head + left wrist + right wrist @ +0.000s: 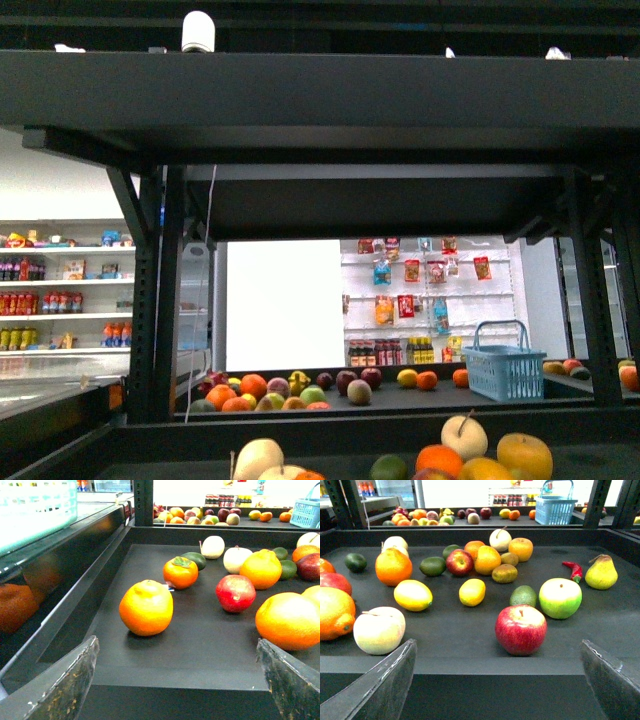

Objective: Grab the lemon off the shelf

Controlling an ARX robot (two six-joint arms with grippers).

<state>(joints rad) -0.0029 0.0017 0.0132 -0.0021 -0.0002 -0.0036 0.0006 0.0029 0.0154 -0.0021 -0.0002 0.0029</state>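
1. I see the left gripper (pixel 176 644) and the right gripper (pixel 496 645) both spread wide, empty.
2. The lemon (pixel 472 592), probably this one, lies on the shelf (pixel 600 617) deck, near a red apple (pixel 521 629).

Two lemons (pixel 413 595) (pixel 472 592); one pear (pixel 601 573) (one chilli (pixel 575 570))
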